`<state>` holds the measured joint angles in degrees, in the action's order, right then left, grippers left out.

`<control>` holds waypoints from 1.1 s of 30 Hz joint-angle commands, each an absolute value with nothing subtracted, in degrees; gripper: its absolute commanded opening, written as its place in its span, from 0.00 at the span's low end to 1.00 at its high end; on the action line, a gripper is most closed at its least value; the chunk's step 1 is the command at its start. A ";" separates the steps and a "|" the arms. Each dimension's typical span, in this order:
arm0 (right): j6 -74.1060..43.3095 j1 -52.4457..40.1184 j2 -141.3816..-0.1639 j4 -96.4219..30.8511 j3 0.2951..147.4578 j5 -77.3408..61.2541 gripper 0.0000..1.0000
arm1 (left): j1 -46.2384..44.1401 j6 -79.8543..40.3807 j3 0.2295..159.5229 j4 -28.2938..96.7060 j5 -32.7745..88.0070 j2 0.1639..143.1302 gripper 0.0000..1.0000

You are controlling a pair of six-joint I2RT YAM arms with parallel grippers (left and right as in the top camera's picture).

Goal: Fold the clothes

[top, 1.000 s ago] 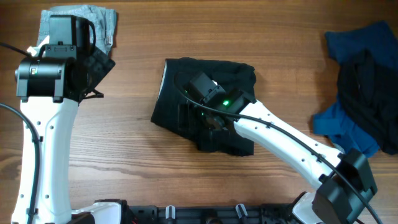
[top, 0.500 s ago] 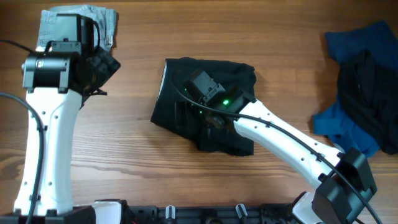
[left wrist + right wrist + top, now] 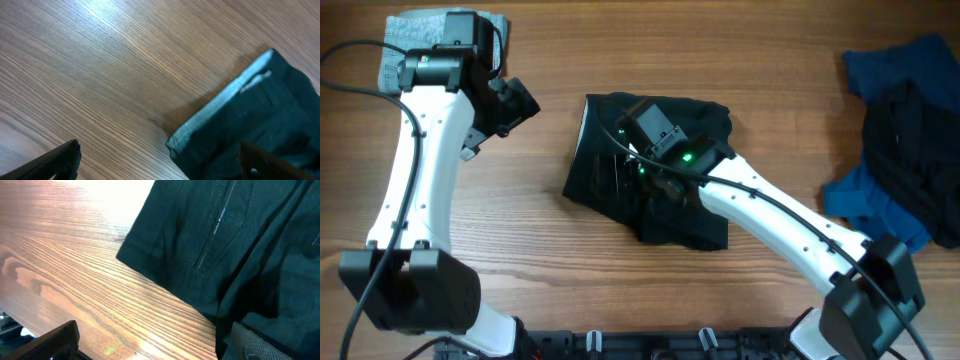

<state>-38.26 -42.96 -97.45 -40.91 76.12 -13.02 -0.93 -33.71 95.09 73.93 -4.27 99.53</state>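
Note:
Black shorts point(image 3: 665, 175) with stitched seams lie crumpled at the table's middle. My right gripper point(image 3: 620, 172) hovers over their left part, open; in the right wrist view the seamed black fabric point(image 3: 225, 245) fills the upper right, and the gripper point(image 3: 155, 350) holds nothing. The left gripper point(image 3: 508, 102) is open above bare wood, left of the shorts. The left wrist view shows a corner of the shorts with a pale hem point(image 3: 235, 120) beside the open gripper point(image 3: 160, 170), whose right finger point(image 3: 272, 162) is over the fabric.
Pale-blue denim shorts point(image 3: 430, 35) lie folded at the back left corner, partly under the left arm. A heap of dark blue and black garments point(image 3: 905, 140) sits at the right edge. Wooden table point(image 3: 770, 60) all around.
The left arm has swung its gripper rightward, away from the denim shorts and toward the black shorts. The right gripper has shifted slightly over the shorts. Both stay open.

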 commanded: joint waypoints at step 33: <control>-39.09 -30.94 -114.15 -46.72 75.79 -7.09 0.65 | -5.56 -19.92 86.52 68.34 17.61 100.64 1.00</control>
